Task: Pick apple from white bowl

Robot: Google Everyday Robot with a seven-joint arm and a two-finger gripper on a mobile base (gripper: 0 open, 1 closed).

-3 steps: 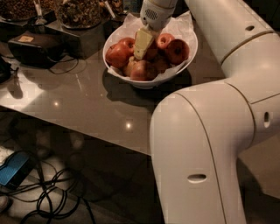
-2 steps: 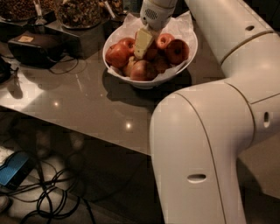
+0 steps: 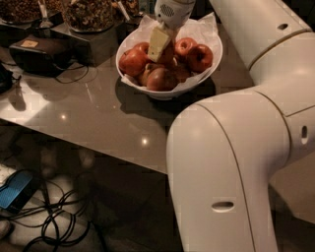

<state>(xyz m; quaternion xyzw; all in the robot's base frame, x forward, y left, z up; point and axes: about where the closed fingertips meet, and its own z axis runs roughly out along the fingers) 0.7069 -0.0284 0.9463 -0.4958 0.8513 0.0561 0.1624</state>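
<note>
Camera view: the gripper (image 3: 164,55) hangs low inside the bowl (image 3: 206,75) on the desk (image 3: 98,115), right over the apple (image 3: 170,53) mid-pile. I cannot tell whether its jaws are apart or clamped.

— What kind of place?
— A snack counter, perhaps in an office: a glossy grey tabletop (image 3: 98,118) carries dark trays of nuts (image 3: 86,12) and a round white paper-lined bowl (image 3: 167,92) of red apples (image 3: 199,56), the robot's jaws among them; black cables (image 3: 54,224) tangle below.
</note>
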